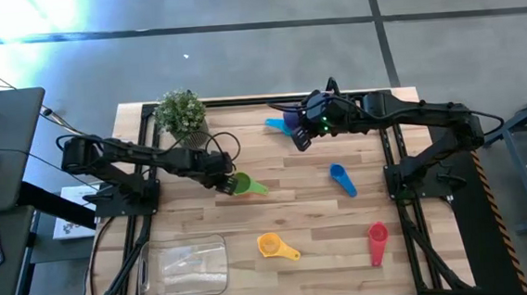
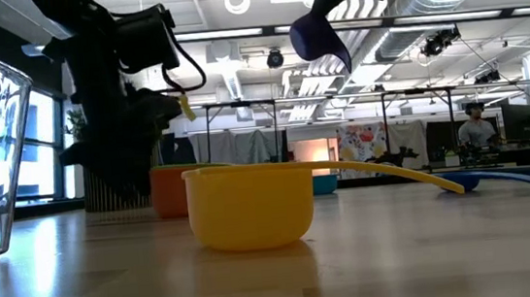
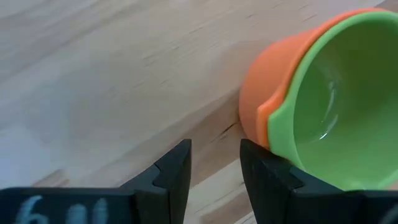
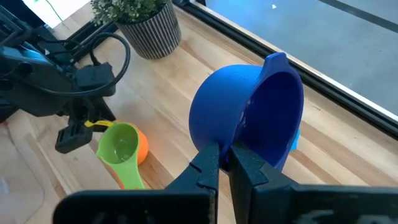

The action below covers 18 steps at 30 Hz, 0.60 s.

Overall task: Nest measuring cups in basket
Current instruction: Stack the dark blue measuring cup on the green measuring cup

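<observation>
On the wooden desk (image 1: 277,212) I see the clear basket (image 1: 184,267) near the front left corner, with the yellow cup (image 1: 270,246), red cup (image 1: 378,236) and light blue cup (image 1: 338,174) scattered apart. My right gripper (image 4: 225,163) is clamped on a dark blue cup (image 4: 249,115), lifted off the desk. My left gripper (image 3: 214,165), fingers apart, sits beside the green cup (image 3: 339,112) nested in the orange cup (image 3: 273,74).

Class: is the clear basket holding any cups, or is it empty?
Empty: the basket holds no cups; the yellow cup lies on the table beside it.
</observation>
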{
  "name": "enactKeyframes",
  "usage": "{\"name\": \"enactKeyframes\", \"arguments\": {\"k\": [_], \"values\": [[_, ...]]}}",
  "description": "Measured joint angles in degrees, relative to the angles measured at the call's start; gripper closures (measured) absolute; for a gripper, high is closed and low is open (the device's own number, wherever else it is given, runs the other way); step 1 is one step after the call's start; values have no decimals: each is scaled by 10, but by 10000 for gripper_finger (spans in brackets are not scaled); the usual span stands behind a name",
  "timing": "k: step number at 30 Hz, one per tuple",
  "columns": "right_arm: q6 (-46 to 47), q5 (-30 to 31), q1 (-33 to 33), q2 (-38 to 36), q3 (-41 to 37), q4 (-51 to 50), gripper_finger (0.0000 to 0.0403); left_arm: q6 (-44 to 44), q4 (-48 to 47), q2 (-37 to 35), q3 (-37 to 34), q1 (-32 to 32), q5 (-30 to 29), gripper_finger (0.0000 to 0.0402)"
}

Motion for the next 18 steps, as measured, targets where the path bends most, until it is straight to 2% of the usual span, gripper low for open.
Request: {"name": "enactKeyframes", "arguments": {"k": [12, 18], "values": [[-14, -9, 0, 0, 0, 0, 403, -20, 110, 29, 1, -12, 23, 273], [-14, -15, 0, 0, 0, 0, 403, -1, 116, 22, 8, -15, 42, 273]]}}
